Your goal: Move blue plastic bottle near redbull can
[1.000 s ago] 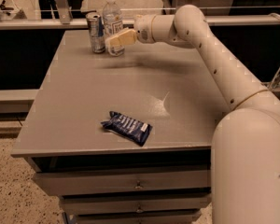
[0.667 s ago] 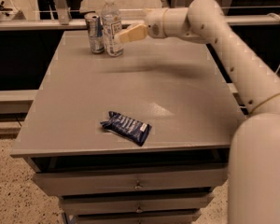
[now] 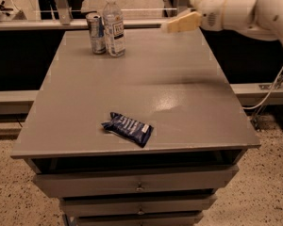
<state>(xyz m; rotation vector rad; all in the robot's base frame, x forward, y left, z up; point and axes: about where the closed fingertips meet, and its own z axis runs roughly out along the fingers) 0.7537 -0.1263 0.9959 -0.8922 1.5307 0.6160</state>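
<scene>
Gripper (image 3: 172,26) above table (image 3: 188,74), far from wrapper (image 3: 128,128)

Grey table (image 3: 188,74), blue plastic bottle (image 3: 114,29) beside redbull can (image 3: 96,33), snack wrapper (image 3: 128,128) near front, end effector (image 3: 170,27) over back edge

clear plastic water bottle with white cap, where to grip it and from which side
Grip the clear plastic water bottle around its labelled middle, coming in level from the side away from the slim silver-and-blue metal can, which stands close beside it. The bottle is upright and round, and the end effector hovers off to that same side.
</scene>
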